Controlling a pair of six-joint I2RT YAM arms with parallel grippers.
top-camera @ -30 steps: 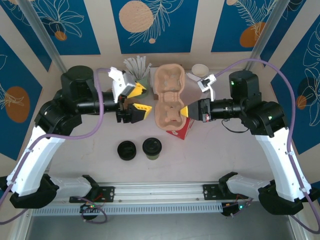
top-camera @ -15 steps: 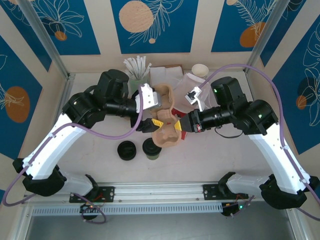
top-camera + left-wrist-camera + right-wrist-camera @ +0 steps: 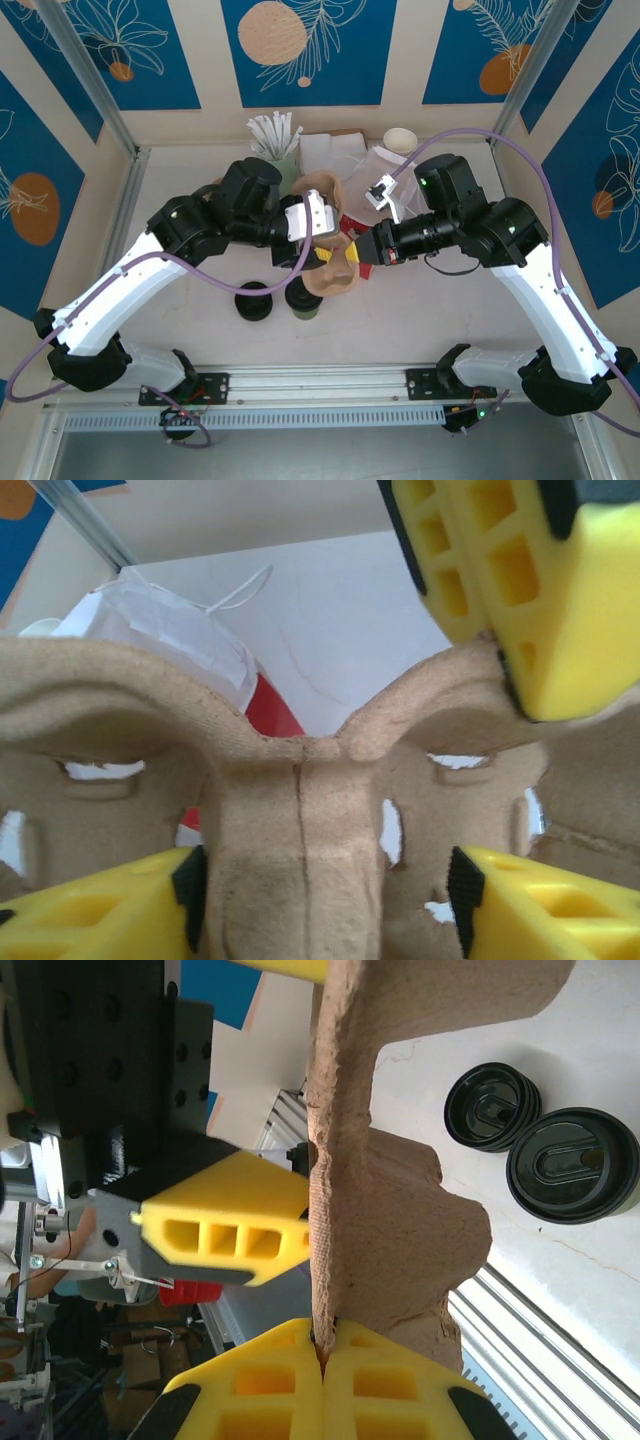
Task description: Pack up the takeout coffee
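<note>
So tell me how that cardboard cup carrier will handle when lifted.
Probably light and stiff: the cup carrier holds its moulded shape with the right claw pinching one thin edge. That thin, slotted pulp could crease or tear under a hard squeeze.

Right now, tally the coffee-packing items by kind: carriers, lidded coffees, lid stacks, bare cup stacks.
pulp carrier: 1
takeout coffee: 1
stack of black lids: 1
stack of white cups: 1
Total: 4

A robot lab test cell. Printed blue leaf panels [image 3: 300,50] back the far wall between metal posts [image 3: 90,85]; an aluminium mounting rail [image 3: 320,383] edges the near side
</note>
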